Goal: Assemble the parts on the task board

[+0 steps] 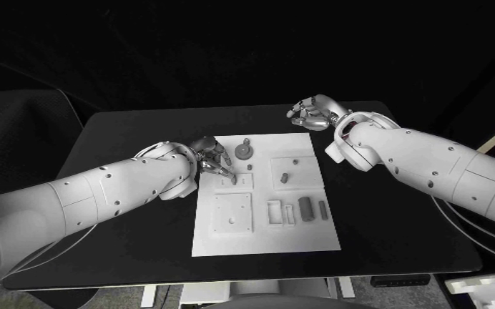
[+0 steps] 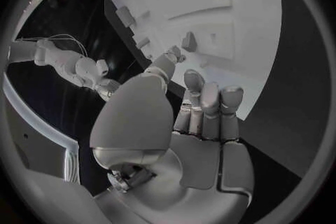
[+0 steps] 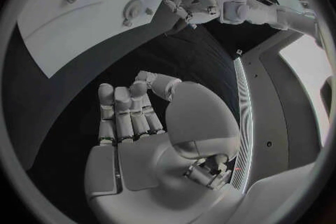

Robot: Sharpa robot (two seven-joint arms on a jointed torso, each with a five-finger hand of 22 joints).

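The white task board [image 1: 266, 234] lies in the middle of the black table. Grey parts sit on it: a round piece with a stem [image 1: 243, 151], two small pegs [image 1: 282, 177] [image 1: 296, 160], and dark blocks [image 1: 306, 209] near the right edge. My left hand [image 1: 212, 157] hovers over the board's far left part, holding nothing. Its thumb [image 2: 165, 63] reaches toward a small upright part [image 2: 189, 40]; contact is unclear. My right hand [image 1: 310, 112] hangs over the bare table beyond the board's far right corner, fingers [image 3: 126, 106] loosely bent with nothing in them.
A square plate with a hole [image 1: 233, 214] is set in the board's near left area, with a slotted frame [image 1: 277, 213] beside it. Black tabletop [image 1: 124, 237] surrounds the board on all sides.
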